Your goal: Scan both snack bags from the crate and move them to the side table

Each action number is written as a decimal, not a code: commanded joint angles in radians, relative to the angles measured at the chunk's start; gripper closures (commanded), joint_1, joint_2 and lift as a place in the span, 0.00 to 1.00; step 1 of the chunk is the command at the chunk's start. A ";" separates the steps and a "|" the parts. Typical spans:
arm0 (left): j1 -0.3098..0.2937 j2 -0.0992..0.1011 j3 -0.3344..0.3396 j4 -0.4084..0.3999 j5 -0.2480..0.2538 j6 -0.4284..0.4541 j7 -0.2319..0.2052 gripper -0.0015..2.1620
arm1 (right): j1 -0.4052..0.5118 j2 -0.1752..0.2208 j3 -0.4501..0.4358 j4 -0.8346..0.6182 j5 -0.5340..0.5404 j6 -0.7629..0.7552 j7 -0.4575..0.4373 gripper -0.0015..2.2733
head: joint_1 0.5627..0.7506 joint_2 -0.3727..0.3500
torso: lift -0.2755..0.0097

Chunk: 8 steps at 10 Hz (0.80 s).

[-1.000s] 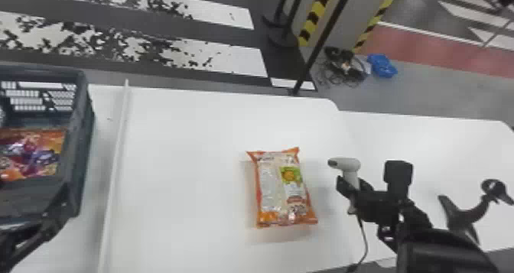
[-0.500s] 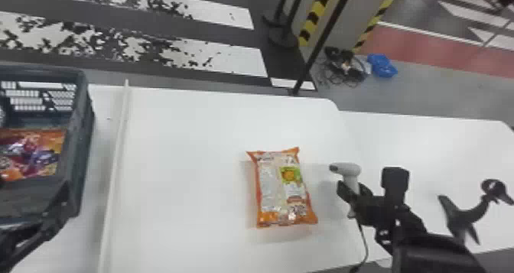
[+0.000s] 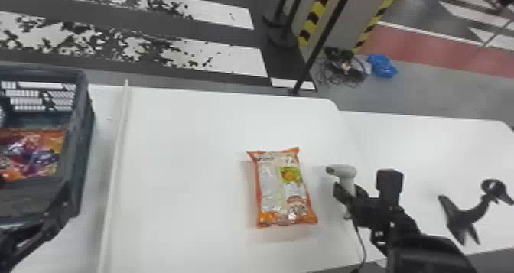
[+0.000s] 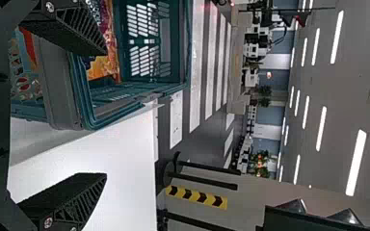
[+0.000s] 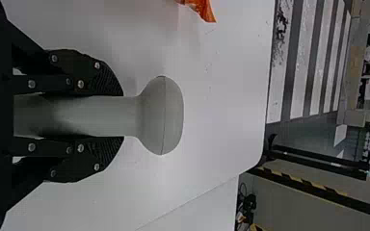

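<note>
Left hand (image 3: 47, 222): open, fingers wide apart, at the near right corner of the crate. From where I stand I can't tell if it touches the crate. Right hand (image 3: 346, 195): closed on the grey handheld scanner (image 3: 347, 171), one finger on each side of the handle. Scanner head sticks out past the fingertips, nose toward robot's left. Its cable (image 3: 361, 245) trails down on the near side of that hand.

First snack bag (image 3: 283, 188): flat on the white desk (image 3: 183, 199), just left of the right hand, apart from it. Orange ends, print up, long side running roughly away from the robot. Black stand (image 3: 464, 215) is right of the right hand, on the adjoining white desk section (image 3: 428, 150).

White strip (image 3: 119, 150) runs along the desk, right of the left hand, between crate and first bag. Crate (image 3: 85, 146) is dark green with slotted walls. Second snack bag (image 3: 30, 153), orange and purple, lies in it, beyond and left of the left hand.

Past the desk, beyond the right hand: black pole (image 3: 323, 43), yellow-black tape (image 3: 315, 16), heap of cables (image 3: 344, 67) and a blue bundle (image 3: 382, 65) on the floor. White-striped floor (image 3: 229, 60) is out beyond both hands.
</note>
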 commanded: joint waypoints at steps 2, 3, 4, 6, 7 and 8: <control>0.000 0.002 -0.001 -0.002 0.000 0.003 0.000 0.05 | -0.005 0.000 0.011 0.023 0.000 -0.018 -0.010 0.98 | 0.70 0.03 | 0.70; 0.002 0.002 -0.001 -0.004 0.000 0.003 0.000 0.05 | -0.005 0.000 0.013 0.026 0.000 -0.021 -0.011 0.98 | 0.70 0.03 | 0.70; 0.002 0.002 -0.001 -0.004 0.000 0.003 0.000 0.05 | -0.005 0.000 0.015 0.028 0.000 -0.024 -0.011 0.98 | 0.70 0.03 | 0.70; 0.003 0.002 -0.001 -0.005 0.000 0.003 0.000 0.05 | -0.005 0.002 0.016 0.031 -0.001 -0.046 -0.028 0.90 | 0.70 0.03 | 0.70; 0.003 0.002 0.001 -0.005 0.000 0.003 0.000 0.05 | -0.005 0.002 0.016 0.037 -0.009 -0.061 -0.034 0.78 | 0.70 0.03 | 0.70; 0.003 0.002 -0.001 -0.005 0.000 0.003 0.000 0.05 | -0.005 0.002 0.018 0.042 -0.011 -0.067 -0.036 0.66 | 0.70 0.03 | 0.70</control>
